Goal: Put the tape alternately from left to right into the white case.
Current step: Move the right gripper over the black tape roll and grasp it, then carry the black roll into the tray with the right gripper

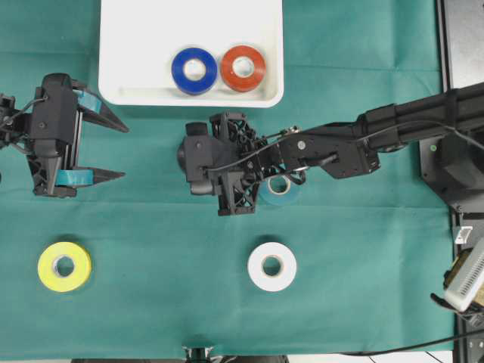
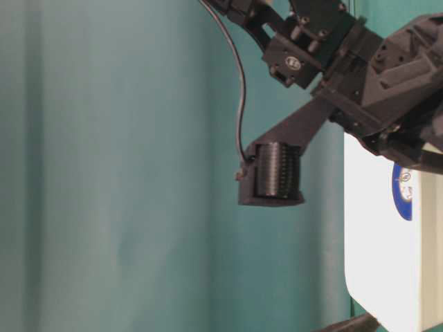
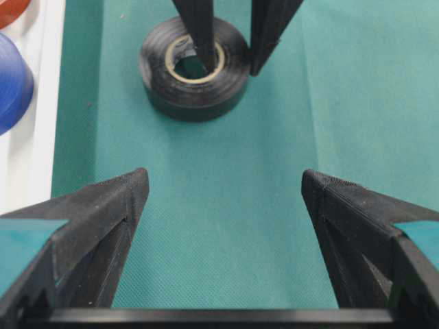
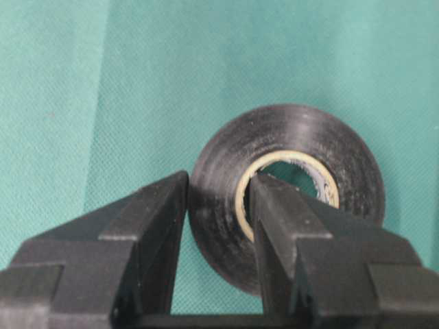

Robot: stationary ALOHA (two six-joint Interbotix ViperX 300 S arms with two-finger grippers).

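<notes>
Overhead: white case [image 1: 121, 76] at top centre on the green desk [image 1: 151, 318], w/ a blue roll [image 1: 194, 70] and a red roll [image 1: 242, 67] side by side in its lower right part. A yellow roll [image 1: 64, 266] lies lower left, a white roll [image 1: 272, 266] lower centre, both on the cloth, well apart. A teal roll [image 1: 281, 187] peeks out under the right arm, mid frame.

The right gripper [image 4: 218, 199] reaches across to centre. Overhead hides what it holds; the right wrist view shows it: jaws closed on the wall of a black roll [image 4: 288, 137], one finger outside, one in the core. The left wrist view shows the same pinch from the front, roll lying flat on the cloth.

Left gripper [image 1: 106, 147] at mid left, jaws wide apart, nothing between.

Table-level view is poor: prob. a right-arm finger, case edge at right.
</notes>
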